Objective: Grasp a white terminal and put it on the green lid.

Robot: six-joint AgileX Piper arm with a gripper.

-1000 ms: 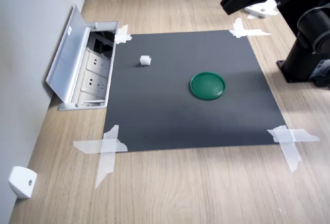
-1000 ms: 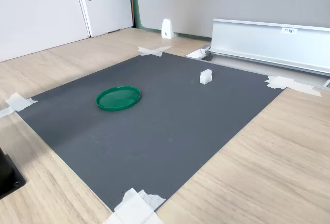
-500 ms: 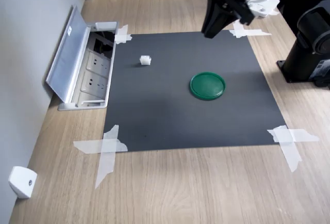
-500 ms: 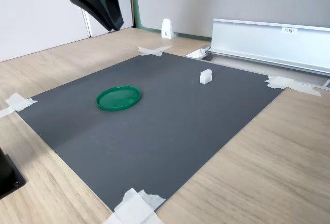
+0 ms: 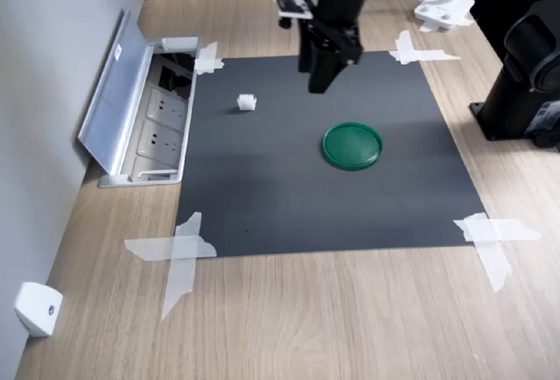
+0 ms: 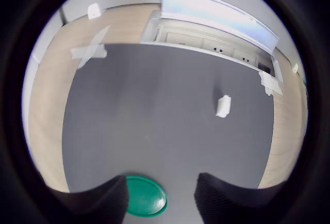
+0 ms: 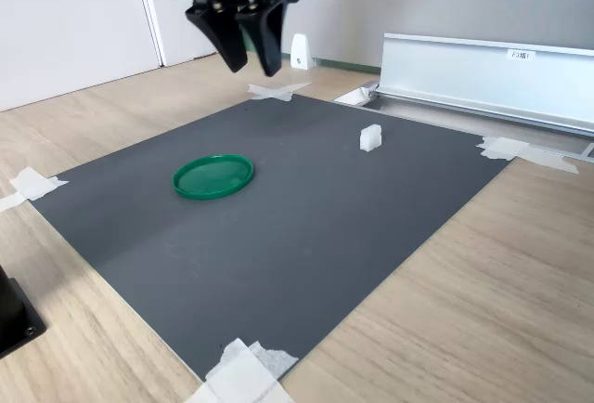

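Observation:
The white terminal (image 5: 247,102) (image 7: 370,137) (image 6: 223,106) sits alone on the black mat (image 5: 289,196), near the mat's edge beside the open socket box. On the same mat, well apart from the terminal, lies the green lid (image 5: 352,145) (image 7: 213,176) (image 6: 145,196), flat and with nothing on it. My gripper (image 5: 319,80) (image 7: 253,67) (image 6: 161,201) hangs in the air above the mat, pointing down, between the two things. Its fingers (image 6: 98,203) are spread, open, with nothing held.
An open desk socket box (image 5: 156,126) with a raised aluminium flap (image 7: 483,76) borders the mat. White tape strips (image 5: 181,253) hold the mat's corners. A white wedge piece (image 5: 37,308) sits on the wood table top. The arm's black base (image 5: 525,73) stands at the first exterior view's right.
My gripper has swung in from the first exterior view's upper right to above the mat and now points down. The terminal and the lid have not moved.

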